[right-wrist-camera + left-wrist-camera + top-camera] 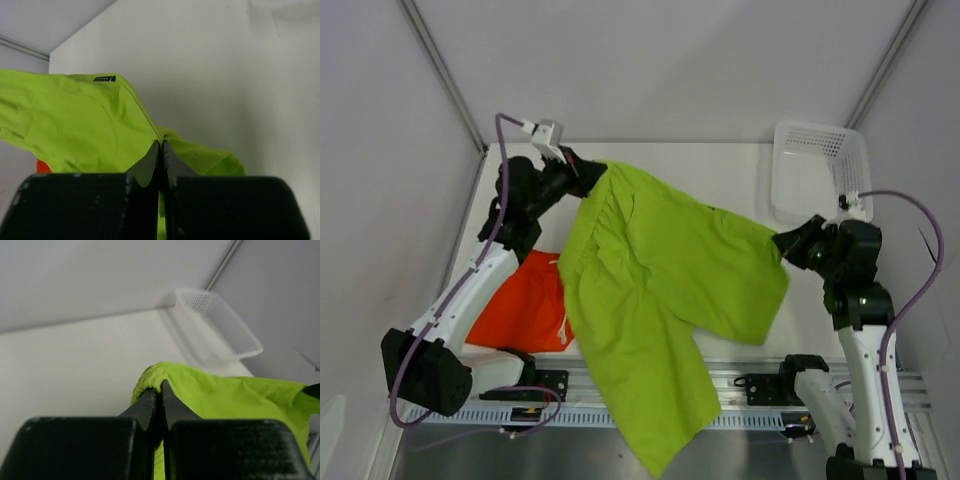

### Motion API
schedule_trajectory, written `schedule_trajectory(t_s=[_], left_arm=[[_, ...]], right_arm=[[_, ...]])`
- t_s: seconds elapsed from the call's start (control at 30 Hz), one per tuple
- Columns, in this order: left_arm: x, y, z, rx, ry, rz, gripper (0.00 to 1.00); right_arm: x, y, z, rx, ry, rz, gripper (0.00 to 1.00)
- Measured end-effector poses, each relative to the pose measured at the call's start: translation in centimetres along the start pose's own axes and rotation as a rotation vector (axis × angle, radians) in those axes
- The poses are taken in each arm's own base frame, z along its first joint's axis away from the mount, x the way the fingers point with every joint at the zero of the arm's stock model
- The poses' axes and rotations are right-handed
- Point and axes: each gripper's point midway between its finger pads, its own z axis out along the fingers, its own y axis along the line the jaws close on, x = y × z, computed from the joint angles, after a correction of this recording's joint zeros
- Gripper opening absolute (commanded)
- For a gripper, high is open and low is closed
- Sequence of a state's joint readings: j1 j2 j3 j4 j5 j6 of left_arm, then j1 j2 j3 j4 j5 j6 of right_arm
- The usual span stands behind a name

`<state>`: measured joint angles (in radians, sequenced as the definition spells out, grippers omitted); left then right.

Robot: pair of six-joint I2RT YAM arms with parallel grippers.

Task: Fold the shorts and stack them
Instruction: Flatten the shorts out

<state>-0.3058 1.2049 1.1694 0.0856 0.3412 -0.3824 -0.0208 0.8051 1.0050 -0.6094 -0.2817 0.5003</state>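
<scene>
The lime green shorts [655,290] hang stretched in the air between my two grippers, one leg drooping past the table's near edge. My left gripper [592,180] is shut on the waistband corner at the back left; in the left wrist view the green shorts [225,395] bunch over its pinched tips [160,390]. At the right, my right gripper [782,243] is shut on the other leg's hem corner, and green cloth [85,120] spreads from its tips [160,149]. The orange-red shorts [525,305] lie flat on the table at the left, partly under the green pair, with a white drawstring [563,325] showing.
A white mesh basket [817,170] stands at the table's back right corner, also in the left wrist view as the basket [220,330]. White enclosure walls stand on the left, right and back. A metal rail [740,395] runs along the near edge between the arm bases.
</scene>
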Motion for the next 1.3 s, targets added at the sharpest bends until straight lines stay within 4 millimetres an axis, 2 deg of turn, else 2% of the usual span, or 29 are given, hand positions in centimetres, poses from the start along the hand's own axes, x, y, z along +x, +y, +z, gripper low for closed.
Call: schedule_trajectory(t_s=[0.07, 0.13, 0.2, 0.3, 0.4, 0.5, 0.6, 0.7, 0.77, 0.8, 0.83, 0.87, 0.9, 0.93, 0.97, 1.0, 1.07, 1.13, 1.3], left_arm=[[4.5, 2.0, 0.0, -0.032, 0.062, -0.014, 0.00], [6.7, 3.4, 0.4, -0.057, 0.079, -0.011, 0.00], [7.6, 4.6, 2.0, -0.067, 0.067, 0.001, 0.00], [8.3, 6.6, 5.3, -0.083, 0.052, 0.023, 0.00], [9.9, 9.6, 9.0, -0.138, 0.076, 0.036, 0.00], [11.2, 12.2, 11.8, -0.191, 0.095, 0.056, 0.00], [11.2, 14.1, 14.3, -0.231, 0.089, 0.085, 0.00], [9.9, 15.5, 16.7, -0.262, 0.052, 0.120, 0.00], [9.1, 16.2, 17.9, -0.276, 0.027, 0.135, 0.04], [8.6, 16.6, 18.7, -0.281, 0.015, 0.137, 0.08], [8.0, 16.9, 19.6, -0.281, 0.001, 0.140, 0.30], [7.7, 17.4, 20.4, -0.281, -0.008, 0.144, 0.48], [7.4, 17.9, 21.1, -0.284, -0.013, 0.137, 0.63], [7.1, 18.6, 21.9, -0.285, -0.025, 0.132, 0.82], [7.2, 19.2, 22.3, -0.291, -0.019, 0.125, 0.97], [7.4, 19.8, 22.5, -0.301, -0.010, 0.116, 0.99], [8.2, 20.9, 22.4, -0.327, 0.024, 0.089, 0.99], [9.0, 21.8, 21.9, -0.352, 0.060, 0.079, 0.99], [9.7, 22.3, 20.7, -0.401, 0.118, 0.065, 0.99]], right_arm=[[2.3, -1.8, -0.4, 0.026, -0.018, 0.028, 0.00], [3.9, -3.2, -0.1, 0.040, -0.042, 0.051, 0.00], [4.4, -4.4, 1.2, 0.059, -0.056, 0.073, 0.00], [5.3, -6.5, 4.4, 0.111, -0.032, 0.109, 0.00], [6.2, -8.8, 8.1, 0.175, 0.019, 0.136, 0.00], [6.7, -10.4, 10.8, 0.213, 0.040, 0.146, 0.00], [5.5, -10.8, 13.2, 0.228, 0.034, 0.144, 0.00], [2.6, -10.4, 16.2, 0.218, -0.005, 0.132, 0.00], [0.5, -10.0, 18.1, 0.209, -0.042, 0.122, 0.00], [-0.5, -9.7, 19.1, 0.206, -0.056, 0.116, 0.00], [-1.5, -9.6, 20.3, 0.202, -0.072, 0.109, 0.00], [-2.3, -9.5, 21.2, 0.201, -0.087, 0.104, 0.05], [-3.0, -9.5, 22.3, 0.205, -0.091, 0.100, 0.18], [-3.7, -9.6, 23.5, 0.212, -0.098, 0.094, 0.36], [-4.2, -9.8, 24.4, 0.222, -0.101, 0.088, 0.43], [-4.7, -9.9, 25.2, 0.229, -0.105, 0.081, 0.62], [-5.2, -10.1, 26.0, 0.244, -0.106, 0.066, 0.78], [-5.3, -10.1, 26.0, 0.265, -0.099, 0.045, 0.85], [-4.7, -8.6, 25.0, 0.271, -0.079, -0.001, 0.84]])
